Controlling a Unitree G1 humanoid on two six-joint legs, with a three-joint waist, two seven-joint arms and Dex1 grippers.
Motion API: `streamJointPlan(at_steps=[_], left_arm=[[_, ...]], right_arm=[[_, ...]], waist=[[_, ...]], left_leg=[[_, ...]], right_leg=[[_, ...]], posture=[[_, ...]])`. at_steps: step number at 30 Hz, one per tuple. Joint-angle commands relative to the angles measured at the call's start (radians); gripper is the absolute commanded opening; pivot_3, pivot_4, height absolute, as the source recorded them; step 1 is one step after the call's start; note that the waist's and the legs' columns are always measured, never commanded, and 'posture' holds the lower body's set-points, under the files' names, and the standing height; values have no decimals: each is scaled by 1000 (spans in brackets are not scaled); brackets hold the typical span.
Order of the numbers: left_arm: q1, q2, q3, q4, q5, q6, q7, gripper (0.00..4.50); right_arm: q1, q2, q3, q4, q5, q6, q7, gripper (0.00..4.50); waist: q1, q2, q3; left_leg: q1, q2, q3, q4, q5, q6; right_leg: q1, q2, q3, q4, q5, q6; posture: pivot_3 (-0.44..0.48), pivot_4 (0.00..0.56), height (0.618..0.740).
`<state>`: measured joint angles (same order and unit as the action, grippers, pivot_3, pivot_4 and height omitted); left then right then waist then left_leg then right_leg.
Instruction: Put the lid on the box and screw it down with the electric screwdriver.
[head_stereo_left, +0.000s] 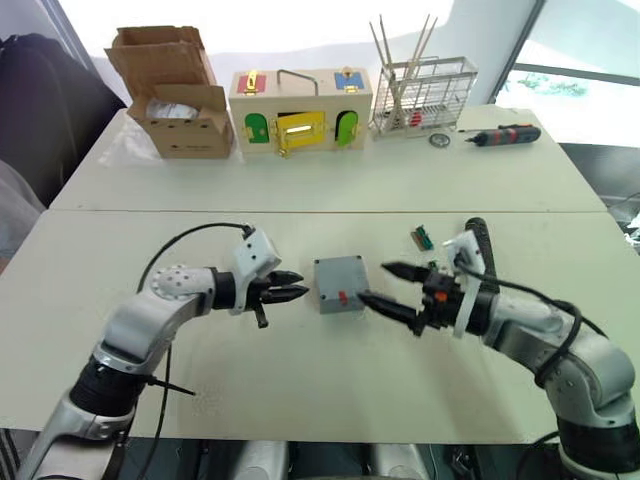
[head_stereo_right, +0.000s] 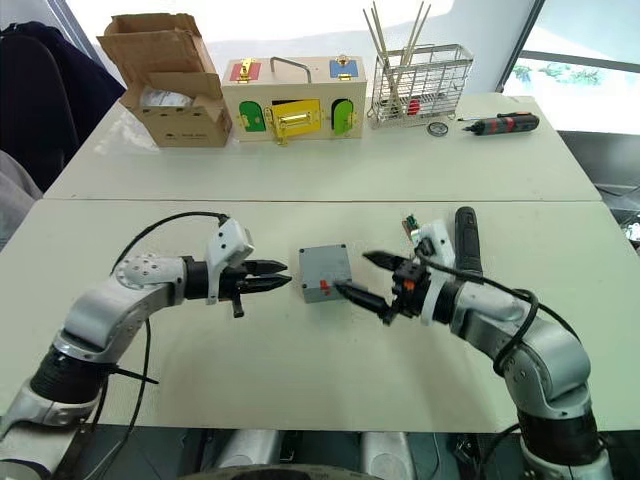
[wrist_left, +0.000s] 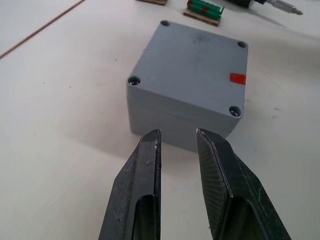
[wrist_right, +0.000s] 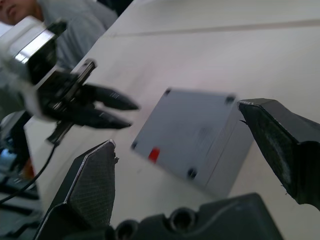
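The grey box (head_stereo_left: 340, 283) stands mid-table with the lid (wrist_left: 192, 65) lying on top of it, a screw hole at each corner and a small red mark near its front edge. To the box's left, my left gripper (head_stereo_left: 303, 285) points at its side from a short gap, its fingers (wrist_left: 145, 170) a little apart and holding nothing. From the other side my right gripper (head_stereo_left: 375, 283) is open wide, its fingertips just short of the box. The black electric screwdriver (head_stereo_left: 478, 240) lies on the table behind my right wrist.
A small green part (head_stereo_left: 422, 238) lies near the screwdriver. Along the far table stand a cardboard box (head_stereo_left: 175, 95), a wooden box with coloured doors (head_stereo_left: 300, 110), a wire basket (head_stereo_left: 422, 95) and a red-and-black screwdriver (head_stereo_left: 505, 135). A person (wrist_right: 60, 12) sits beyond the table's left side.
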<state>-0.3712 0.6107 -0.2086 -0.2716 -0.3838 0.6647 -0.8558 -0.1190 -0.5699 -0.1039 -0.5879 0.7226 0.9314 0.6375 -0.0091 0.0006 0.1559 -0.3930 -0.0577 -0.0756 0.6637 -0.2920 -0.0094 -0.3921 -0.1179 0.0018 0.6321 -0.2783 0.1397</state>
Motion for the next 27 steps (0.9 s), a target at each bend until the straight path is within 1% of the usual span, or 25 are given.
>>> streamJointPlan(at_steps=[1, 10, 15, 17, 19, 22, 23, 24, 25, 27], left_arm=[[-27, -16, -30, 35, 60, -55, 14, 1076], [-75, -62, -55, 123, 125, -110, 7, 1076], [-82, -71, -44, 126, 128, -113, -7, 1076], [-74, -59, -24, 111, 120, -108, -13, 1076], [-69, -47, 0, 103, 111, -101, -16, 1076], [-62, 14, 45, 44, 77, -66, -54, 1076], [-60, 33, 60, 19, 55, -47, -69, 1076], [-59, 50, 75, -8, 30, -28, -85, 1076], [-59, 68, 96, -40, -7, -2, -106, 1076], [-65, 87, 126, -90, -67, 44, -128, 1076]], right_arm=[[19, -7, 55, -25, -15, -36, 13, 4479], [4, -2, 155, 60, -108, -126, 29, 4479], [12, -7, 157, 50, -112, -129, 30, 4479], [24, -28, 128, 32, -108, -123, 27, 4479], [33, -48, 90, 7, -91, -107, 20, 4479], [40, -110, -25, -56, -31, -32, -7, 4479], [29, -126, -80, -65, 15, 4, -16, 4479], [2, -136, -141, -60, 76, 47, -35, 4479], [-53, -146, -216, -35, 146, 102, -75, 4479], [-153, -168, -321, 23, 255, 205, -154, 4479]], waist=[[-3, 0, 0], [0, 0, 0], [-1, 0, 0], [-1, 0, 0], [2, 0, 0], [1, 0, 0], [1, 0, 0], [1, 0, 0], [0, 0, 0], [-2, 1, 1]], left_leg=[[0, 0, 0, 0, 0, 0], [0, 0, 0, 0, 0, 0], [0, 0, 0, 0, 0, 0], [0, 0, 0, 0, 0, 0], [0, 0, 0, 0, 0, 0], [-1, 0, 0, 0, 0, 0], [-1, 0, 0, 0, 0, 0], [-1, 0, 0, 0, 0, 0], [-1, 0, 0, 0, 0, 0], [-1, 0, 0, 0, 0, 0]], right_leg=[[0, 0, 0, 0, 0, 0], [-1, 0, 0, 0, 0, 0], [-1, 0, 0, 0, 0, 0], [-1, 0, 0, 0, 0, 0], [-1, 0, 0, 0, 0, 0], [-1, 0, 0, 0, 0, 0], [-1, 0, 0, 0, 0, 0], [-1, 0, 0, 0, 0, 0], [-1, 0, 0, 0, 0, 0], [-1, 0, 0, 0, 0, 0]], posture=[[0, 150, 731], [0, 150, 731], [0, 150, 731], [0, 150, 731], [0, 150, 731], [0, 150, 731], [0, 150, 731], [0, 150, 731], [0, 150, 731], [0, 150, 731]])
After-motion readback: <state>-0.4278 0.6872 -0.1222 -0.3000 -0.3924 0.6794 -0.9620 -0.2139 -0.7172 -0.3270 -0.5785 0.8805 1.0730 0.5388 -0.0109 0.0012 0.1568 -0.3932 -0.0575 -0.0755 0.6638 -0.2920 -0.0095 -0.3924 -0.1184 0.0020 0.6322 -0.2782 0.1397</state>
